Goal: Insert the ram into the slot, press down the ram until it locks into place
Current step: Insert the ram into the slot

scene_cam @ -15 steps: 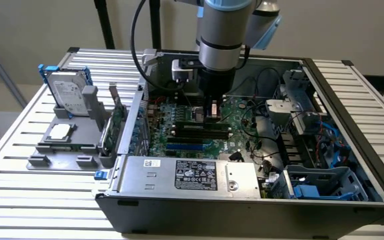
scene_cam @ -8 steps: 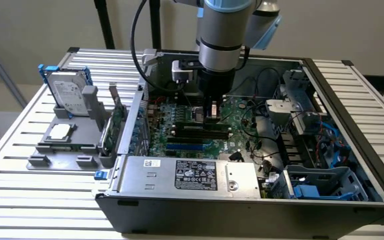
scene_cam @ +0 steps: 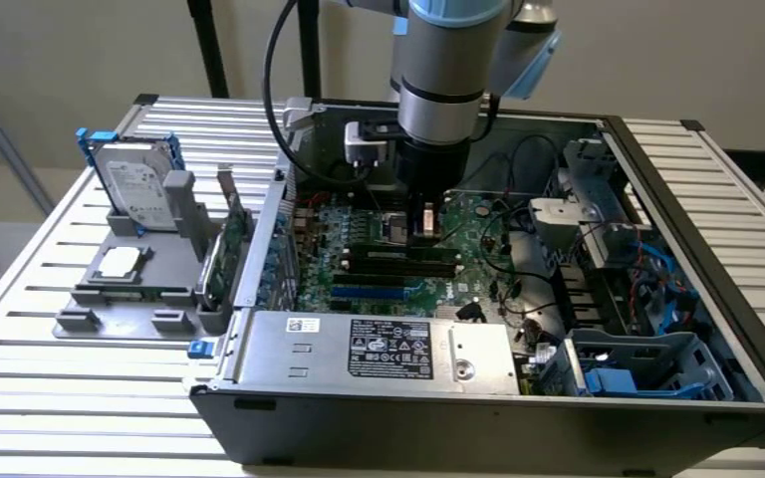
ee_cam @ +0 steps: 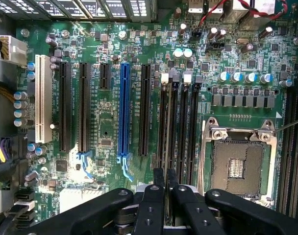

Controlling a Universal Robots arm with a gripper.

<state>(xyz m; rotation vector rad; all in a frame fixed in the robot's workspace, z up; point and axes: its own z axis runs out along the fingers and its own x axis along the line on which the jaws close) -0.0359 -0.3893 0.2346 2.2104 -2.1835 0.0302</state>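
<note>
Open black computer case [scene_cam: 489, 428], holding a green motherboard [scene_cam: 334, 234] and, at 6 o'clock in the exterior view, a silver power-supply box [scene_cam: 290, 349]; black label [scene_cam: 392, 351], print too small to read. At the case's 9 o'clock, grey tray [scene_cam: 124, 311] carrying a silver hard drive [scene_cam: 136, 189], a square silver chip [scene_cam: 120, 262] and an upright green card [scene_cam: 232, 249]. Black gripper [ee_cam: 165, 174] low over the narrow black plastic memory slots [ee_cam: 184, 127], fingers [ee_cam: 151, 205] drawn narrow. Flat green ram stick between them or not: cannot tell.
</note>
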